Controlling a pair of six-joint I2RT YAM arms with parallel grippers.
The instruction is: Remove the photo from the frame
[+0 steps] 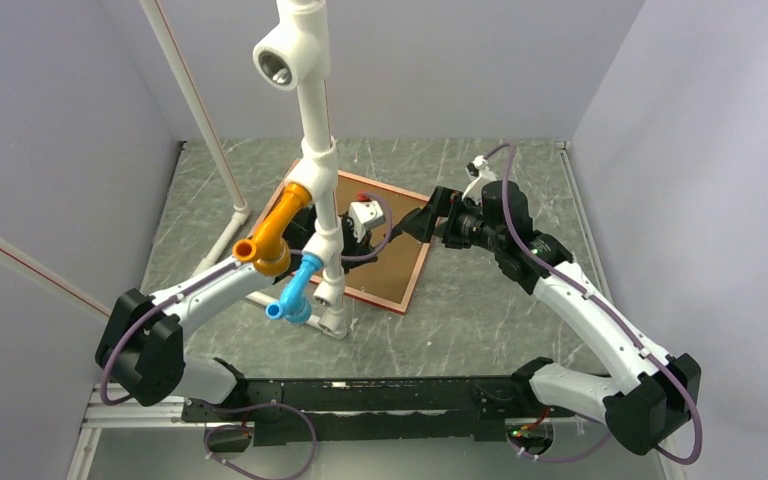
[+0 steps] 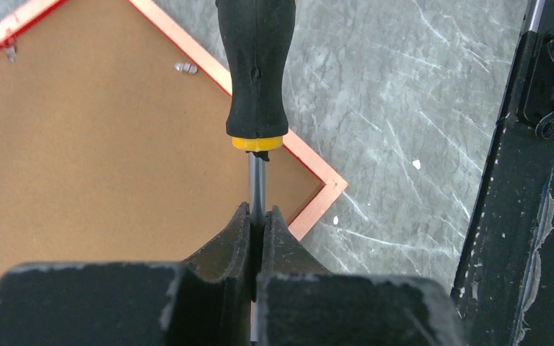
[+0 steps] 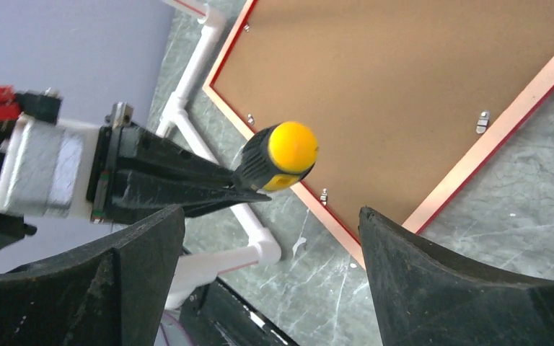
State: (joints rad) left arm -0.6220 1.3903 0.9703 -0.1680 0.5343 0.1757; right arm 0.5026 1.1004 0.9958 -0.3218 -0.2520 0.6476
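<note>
The red frame [image 1: 418, 265] lies face down on the table, its brown backing board [image 1: 390, 265] up. The photo is hidden under the board. My left gripper [image 1: 352, 238] hovers over the board, shut on the metal shaft of a black-and-yellow screwdriver [image 2: 257, 72]; the jaws [image 2: 260, 216] pinch the shaft near the frame's corner [image 2: 310, 155]. My right gripper [image 1: 422, 225] is open and empty at the frame's right corner. In the right wrist view it [image 3: 270, 213] hangs above the frame's edge [image 3: 519, 112], facing the screwdriver's yellow end [image 3: 292, 148].
A white pipe stand [image 1: 315, 150] with orange [image 1: 275, 235] and blue [image 1: 295, 295] fittings rises over the frame's left part. Small metal clips [image 2: 185, 68] hold the board. A black rail [image 1: 360, 400] runs along the near edge. Grey walls stand close on three sides.
</note>
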